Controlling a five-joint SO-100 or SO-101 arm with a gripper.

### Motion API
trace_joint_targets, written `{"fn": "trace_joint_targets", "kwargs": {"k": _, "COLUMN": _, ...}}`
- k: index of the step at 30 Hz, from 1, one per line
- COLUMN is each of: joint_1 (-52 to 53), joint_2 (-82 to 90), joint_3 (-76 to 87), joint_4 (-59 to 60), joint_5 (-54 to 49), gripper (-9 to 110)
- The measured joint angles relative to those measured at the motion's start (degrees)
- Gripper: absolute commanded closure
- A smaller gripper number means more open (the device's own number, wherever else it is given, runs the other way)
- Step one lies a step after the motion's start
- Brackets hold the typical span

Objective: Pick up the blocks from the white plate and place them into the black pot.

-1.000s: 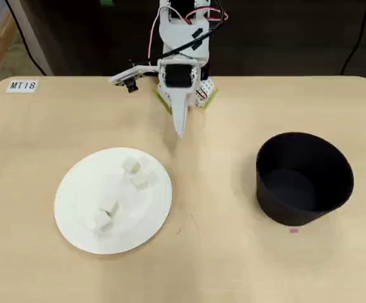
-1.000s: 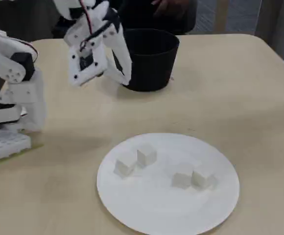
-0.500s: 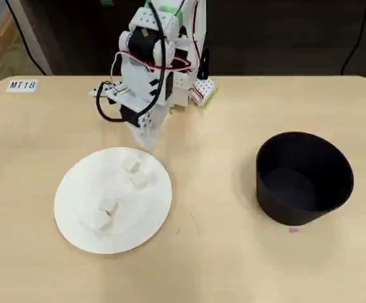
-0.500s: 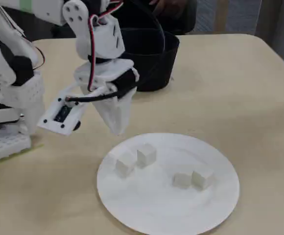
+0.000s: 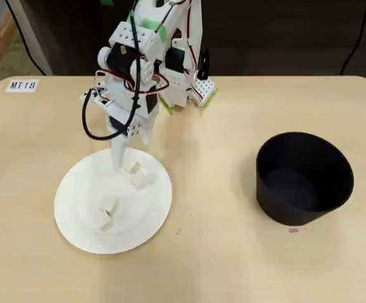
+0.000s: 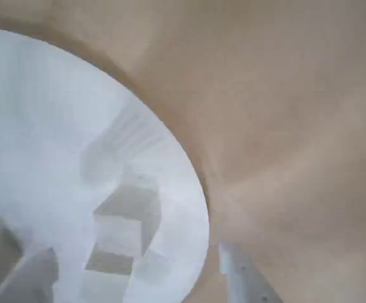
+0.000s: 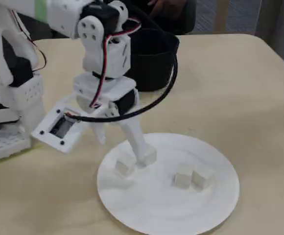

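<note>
The white plate [image 5: 82, 189] [image 7: 156, 210] lies on the left of the table in the overhead view, with several small pale blocks on it. Two blocks [image 5: 131, 168] [image 5: 140, 180] sit near its far rim, and two more [image 5: 110, 206] [image 5: 102, 219] nearer the middle. My gripper [image 5: 131, 151] [image 7: 121, 149] hangs open over the plate's far edge. One fingertip [image 7: 141, 154] is just above a block [image 7: 148, 157], and nothing is held. The wrist view is blurred and shows the plate [image 6: 38, 113] and a block [image 6: 123, 218]. The black pot [image 5: 304, 178] [image 7: 149, 58] stands apart on the right of the overhead view, with nothing showing inside it.
The arm's base [image 5: 183, 82] is fixed at the table's far edge. A label reading MT18 [image 5: 23, 85] sits at the far left corner. A small pink mark [image 5: 293, 230] lies in front of the pot. Bare tabletop separates plate and pot.
The arm swung left and reached down from the table's far edge to the plate. The gripper, which looked shut earlier, now has its fingers spread above the far blocks.
</note>
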Motion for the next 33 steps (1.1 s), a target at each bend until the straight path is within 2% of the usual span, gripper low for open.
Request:
{"fn": "trace_joint_targets", "kwargs": {"k": 17, "joint_1": 1.4, "joint_2": -9.6, "joint_3": -5.0, "joint_4": -0.4, "joint_5": -1.0, "gripper": 73}}
{"fn": "trace_joint_targets", "kwargs": {"k": 30, "joint_1": 1.5, "joint_2": -11.5, "joint_3": -5.2, "joint_4": -3.5, "joint_5": 1.1, "gripper": 103}}
{"fn": "trace_joint_targets", "kwargs": {"k": 33, "joint_1": 1.5, "joint_2": -11.7, "joint_3": -5.3, "joint_4": -4.3, "joint_5": 1.8, "gripper": 104}}
